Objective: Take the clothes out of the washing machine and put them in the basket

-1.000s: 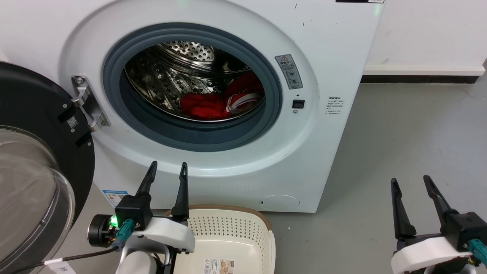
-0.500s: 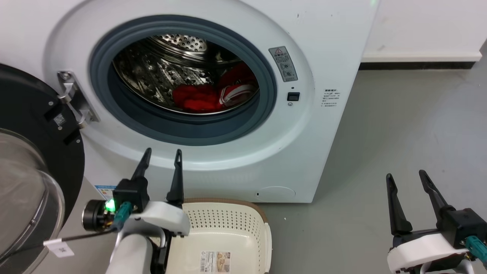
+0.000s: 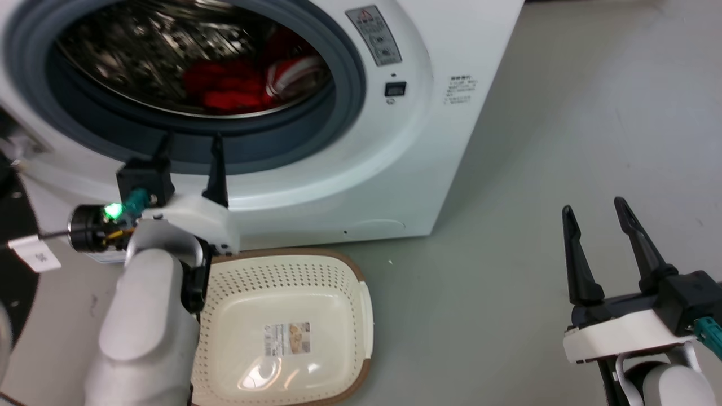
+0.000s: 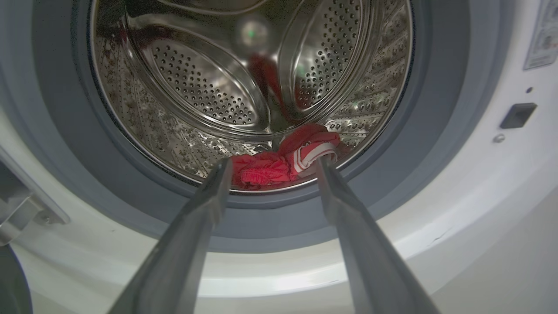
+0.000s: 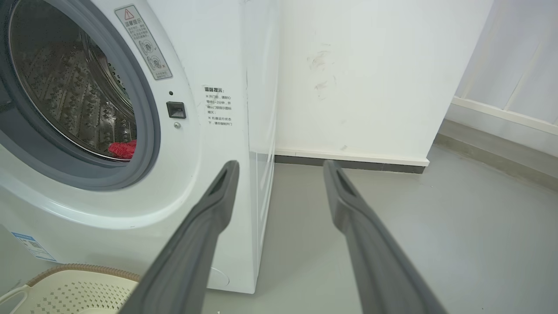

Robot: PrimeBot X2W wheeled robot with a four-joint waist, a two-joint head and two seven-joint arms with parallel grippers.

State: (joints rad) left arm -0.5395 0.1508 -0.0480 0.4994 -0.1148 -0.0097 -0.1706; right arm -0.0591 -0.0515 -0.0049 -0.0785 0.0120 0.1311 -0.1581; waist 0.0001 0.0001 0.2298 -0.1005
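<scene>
left gripper (image 3: 190, 141) at porthole rim (image 3: 347, 84), jaws apart

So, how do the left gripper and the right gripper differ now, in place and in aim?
The left gripper is up at the washing machine, by its porthole's lower rim; the right gripper is off to its side, over the floor. The left gripper aims at the red clothes in the drum; the right gripper aims at floor and wall. Both are open and hold nothing.
</scene>
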